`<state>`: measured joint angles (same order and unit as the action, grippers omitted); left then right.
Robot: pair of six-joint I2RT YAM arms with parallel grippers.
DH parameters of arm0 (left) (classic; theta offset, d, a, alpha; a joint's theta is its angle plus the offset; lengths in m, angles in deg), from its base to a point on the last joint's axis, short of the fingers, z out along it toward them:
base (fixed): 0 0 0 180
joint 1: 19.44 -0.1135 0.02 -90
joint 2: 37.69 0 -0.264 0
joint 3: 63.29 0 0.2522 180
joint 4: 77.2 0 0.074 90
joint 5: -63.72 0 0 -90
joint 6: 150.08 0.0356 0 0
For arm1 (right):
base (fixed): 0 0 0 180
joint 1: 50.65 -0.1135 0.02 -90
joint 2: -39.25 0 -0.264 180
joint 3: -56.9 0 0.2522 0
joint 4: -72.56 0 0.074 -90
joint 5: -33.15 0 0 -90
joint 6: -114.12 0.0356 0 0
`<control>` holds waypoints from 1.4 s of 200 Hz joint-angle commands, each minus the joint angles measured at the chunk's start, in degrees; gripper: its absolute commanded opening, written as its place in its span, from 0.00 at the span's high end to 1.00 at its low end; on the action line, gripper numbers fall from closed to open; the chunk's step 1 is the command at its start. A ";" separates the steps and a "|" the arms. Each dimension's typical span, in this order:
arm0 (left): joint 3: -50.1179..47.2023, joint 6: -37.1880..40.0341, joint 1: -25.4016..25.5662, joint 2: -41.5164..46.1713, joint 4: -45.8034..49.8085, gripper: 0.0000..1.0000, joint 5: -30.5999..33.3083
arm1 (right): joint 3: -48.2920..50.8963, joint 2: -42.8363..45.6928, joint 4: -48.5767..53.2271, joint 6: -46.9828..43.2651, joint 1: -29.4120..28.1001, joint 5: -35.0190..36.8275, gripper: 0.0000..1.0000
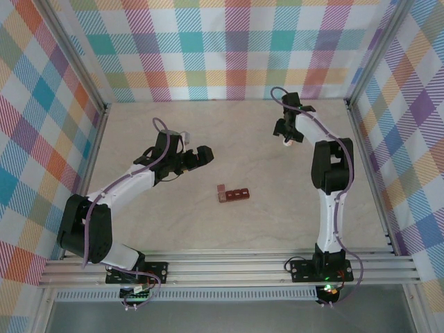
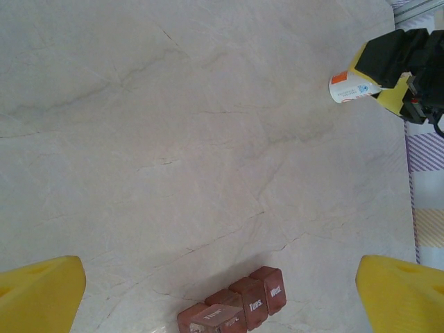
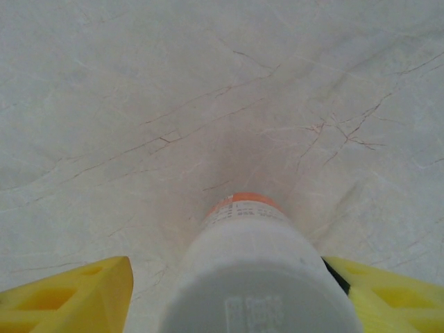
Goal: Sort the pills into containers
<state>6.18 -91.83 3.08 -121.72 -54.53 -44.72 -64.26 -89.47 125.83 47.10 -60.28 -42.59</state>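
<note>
The containers [image 1: 234,195] are a dark red-brown strip of lidded compartments lying mid-table. In the left wrist view the containers [image 2: 239,309] sit low between the yellow fingers, with the nearest lid standing up. My left gripper [image 1: 206,156] [image 2: 220,277] hovers open just left of them, holding nothing. My right gripper [image 1: 287,139] [image 3: 229,277] is at the far right, open around a white bottle [image 1: 286,144] [image 3: 250,263] with an orange band. Its right finger [image 3: 388,291] touches the bottle and the left finger [image 3: 69,295] stands off. The bottle [image 2: 350,88] appears top right. The pills are hidden.
Plaid walls [image 1: 41,139] and metal frame posts [image 1: 94,142] close in the marble-patterned table [image 1: 243,125] on three sides. An aluminium rail [image 1: 229,267] carrying both arm bases runs along the near edge.
</note>
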 commanded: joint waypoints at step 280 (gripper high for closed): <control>-2.44 2.08 1.12 5.90 3.66 0.00 2.58 | 19.93 21.63 -2.76 -1.54 -11.88 -8.61 0.70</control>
<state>4.67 -91.57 3.41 -119.01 -53.50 -43.56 -46.75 -71.22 123.25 44.61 -68.61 -49.80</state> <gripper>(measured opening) 0.998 0.437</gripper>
